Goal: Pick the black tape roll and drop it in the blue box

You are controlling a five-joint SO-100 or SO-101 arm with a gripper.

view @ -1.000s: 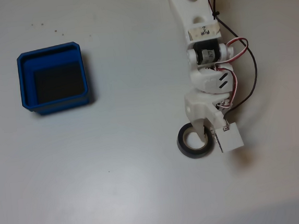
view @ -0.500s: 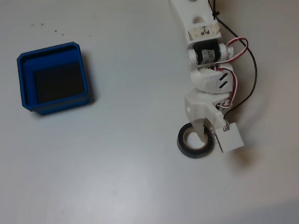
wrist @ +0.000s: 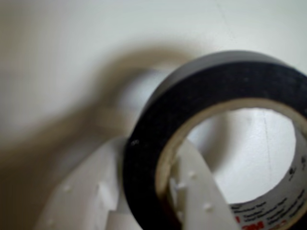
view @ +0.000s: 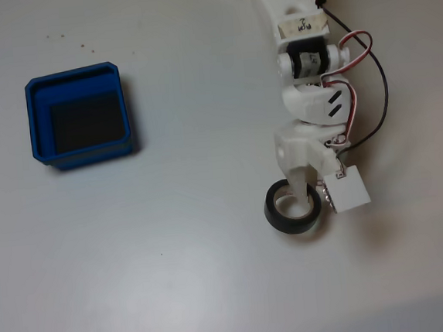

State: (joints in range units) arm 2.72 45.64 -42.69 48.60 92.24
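Jaws: the white jaws (view: 308,196) are clamped on the wall of the black tape roll (view: 280,219); one finger sits inside the ring's hole, the other against its outer side. In the wrist view the two white fingers (wrist: 192,196) pinch the roll's black band between them.
Black tape roll: a black ring with a pale inner core, held at the tips of the jaws; in the wrist view (wrist: 158,124) it stands tilted, its open hole facing the camera, printed lettering on the core at lower right. Whether it touches the surface below cannot be told.
Blue box: the blue box (view: 75,76) sits well apart from the jaws, far to their left and somewhat above them in the fixed view, with its dark floor showing inside the rim.
Arm: the white arm (view: 305,100) reaches down from the top edge of the fixed view to the jaws, red and black wires (view: 370,91) looping along its right side.
Wrist camera block: a white cube (view: 349,189) sits just right of the jaws.
Surface: pale grey-white surface (view: 177,279), with a soft shadow under the roll.
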